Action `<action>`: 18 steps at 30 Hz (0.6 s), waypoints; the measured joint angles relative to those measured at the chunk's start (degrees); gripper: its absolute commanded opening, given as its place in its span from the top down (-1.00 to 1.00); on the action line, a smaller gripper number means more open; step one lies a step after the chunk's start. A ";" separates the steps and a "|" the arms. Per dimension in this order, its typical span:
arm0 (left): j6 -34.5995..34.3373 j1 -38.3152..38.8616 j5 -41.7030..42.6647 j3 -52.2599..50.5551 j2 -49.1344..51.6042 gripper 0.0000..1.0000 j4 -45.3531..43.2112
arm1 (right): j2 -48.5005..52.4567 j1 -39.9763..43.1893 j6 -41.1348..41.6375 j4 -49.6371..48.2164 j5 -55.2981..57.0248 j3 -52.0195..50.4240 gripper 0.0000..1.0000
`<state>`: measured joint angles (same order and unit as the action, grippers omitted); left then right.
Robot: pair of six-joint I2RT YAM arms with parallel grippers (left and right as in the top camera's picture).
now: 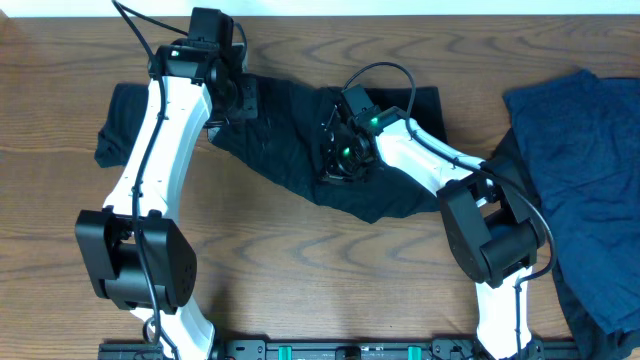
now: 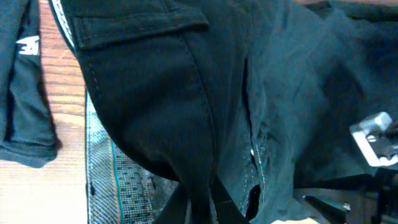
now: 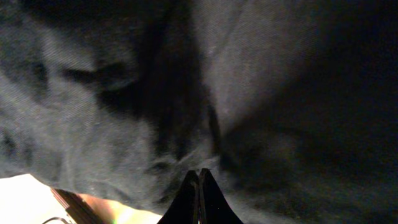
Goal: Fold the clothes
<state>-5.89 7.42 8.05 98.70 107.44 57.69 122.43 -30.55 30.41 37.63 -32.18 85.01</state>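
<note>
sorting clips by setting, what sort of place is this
Most likely a robotics lab or test bench, not a home. A left arm and right arm rise from a rail at the edge of a wood-grain table, working a black garment, with a navy garment nearby.

Brown wooden desk with clothes on it.
In the middle lie black clothes, a small black piece on the left, blue clothes on the right.
</note>
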 measured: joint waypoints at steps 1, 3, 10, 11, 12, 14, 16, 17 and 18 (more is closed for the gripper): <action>-0.02 -0.09 -0.39 -0.11 0.00 0.88 0.00 | 0.00 0.02 0.00 0.00 0.07 0.00 0.98; -0.15 -0.20 -0.87 -0.94 0.00 0.87 -0.07 | 0.00 0.04 0.00 0.00 0.11 0.00 0.97; -3.08 -0.33 -6.14 -8.50 1.27 0.88 -2.01 | 0.00 0.04 -0.02 -0.04 0.68 -0.02 0.95; -3.48 -0.46 -7.17 -9.64 1.81 0.88 -2.75 | 0.00 0.04 -0.02 -0.04 0.72 -0.02 0.95; -3.80 -0.61 -7.74 -10.58 2.29 0.88 -3.50 | 0.00 0.04 -0.04 -0.04 0.72 -0.02 0.95; -4.31 -1.05 -8.79 -12.09 3.15 0.72 -4.83 | 0.00 0.04 -0.04 -0.02 0.72 -0.02 0.95; -4.52 -1.64 -9.60 -12.96 3.91 -0.05 -5.68 | 0.00 0.04 -0.04 -0.02 0.76 -0.02 0.94; -4.76 -1.97 -9.97 -13.14 4.33 -0.29 -5.77 | 0.00 0.04 -0.04 -0.02 0.79 -0.02 0.93; -4.81 -2.21 -10.08 -13.18 4.57 -0.54 -5.90 | 0.00 0.04 -0.04 -0.02 0.81 -0.02 0.93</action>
<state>-10.70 5.21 -2.02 85.52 112.01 51.79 122.43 -30.50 30.37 37.60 -31.38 84.99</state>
